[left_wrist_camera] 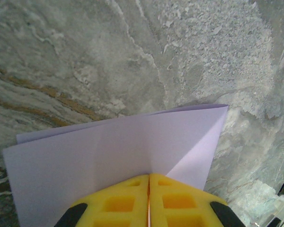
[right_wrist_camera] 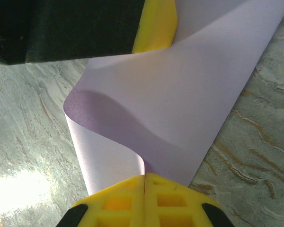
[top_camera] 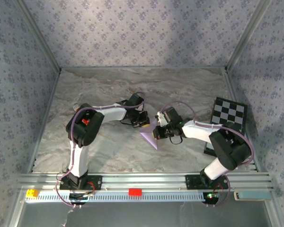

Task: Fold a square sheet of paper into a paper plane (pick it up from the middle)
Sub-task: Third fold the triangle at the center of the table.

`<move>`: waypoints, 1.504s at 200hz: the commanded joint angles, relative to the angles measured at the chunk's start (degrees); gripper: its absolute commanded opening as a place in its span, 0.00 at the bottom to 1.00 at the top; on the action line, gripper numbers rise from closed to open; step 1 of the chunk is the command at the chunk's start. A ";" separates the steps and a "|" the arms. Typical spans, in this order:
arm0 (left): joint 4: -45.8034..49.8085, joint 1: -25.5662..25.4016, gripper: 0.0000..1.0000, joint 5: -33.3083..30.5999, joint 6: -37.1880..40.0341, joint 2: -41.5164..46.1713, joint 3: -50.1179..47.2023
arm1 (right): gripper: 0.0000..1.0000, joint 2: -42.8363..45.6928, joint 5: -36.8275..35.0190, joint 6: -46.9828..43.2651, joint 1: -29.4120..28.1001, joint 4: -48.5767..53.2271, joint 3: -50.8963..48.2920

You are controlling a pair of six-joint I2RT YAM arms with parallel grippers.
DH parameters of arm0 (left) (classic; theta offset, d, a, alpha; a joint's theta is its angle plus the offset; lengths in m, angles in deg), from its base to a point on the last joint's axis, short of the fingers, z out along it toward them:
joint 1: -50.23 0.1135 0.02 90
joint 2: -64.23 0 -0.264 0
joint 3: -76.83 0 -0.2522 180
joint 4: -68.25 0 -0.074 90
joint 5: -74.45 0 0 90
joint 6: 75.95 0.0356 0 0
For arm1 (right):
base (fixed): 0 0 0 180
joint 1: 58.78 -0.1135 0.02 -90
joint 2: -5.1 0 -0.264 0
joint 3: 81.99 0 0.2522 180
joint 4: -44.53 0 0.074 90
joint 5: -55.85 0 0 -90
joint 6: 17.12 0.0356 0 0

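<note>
Both arms bend inward and meet over the desk [top_camera: 109, 90]. The left pincer [left_wrist_camera: 149, 178] and the right pincer [right_wrist_camera: 145, 178] are each clamped on the square sheet of paper [right_wrist_camera: 194, 90], which seems lifted.

We see a grey marbled surface [top_camera: 132, 82] with pale veins and, in the wrist views, brownish streaks. At the far right a black-and-white checkered board [top_camera: 229, 112] sits tilted; we can't tell what props it. A metal rail [top_camera: 146, 179] at the near edge carries the left arm base [top_camera: 78, 182] and the right arm base [top_camera: 210, 182]. A small red block [top_camera: 135, 191] and a yellow block [top_camera: 32, 193] sit on the slotted strip in front. The sheet of paper [top_camera: 151, 136] is mid-surface; we can't tell whether its low corner touches.
</note>
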 commanded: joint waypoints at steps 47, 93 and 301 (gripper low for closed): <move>3.44 -0.72 0.08 -2.25 -0.05 -0.64 -1.54 | 0.00 -2.48 0.19 -0.63 -0.19 0.51 0.59; 3.18 -0.66 0.09 -2.25 0.04 -0.50 -1.68 | 0.00 -3.23 -0.44 -1.07 -0.19 1.23 0.11; -33.04 -7.93 0.00 -6.71 -19.79 22.70 -30.02 | 0.00 -3.50 -1.75 0.93 0.39 0.46 -1.31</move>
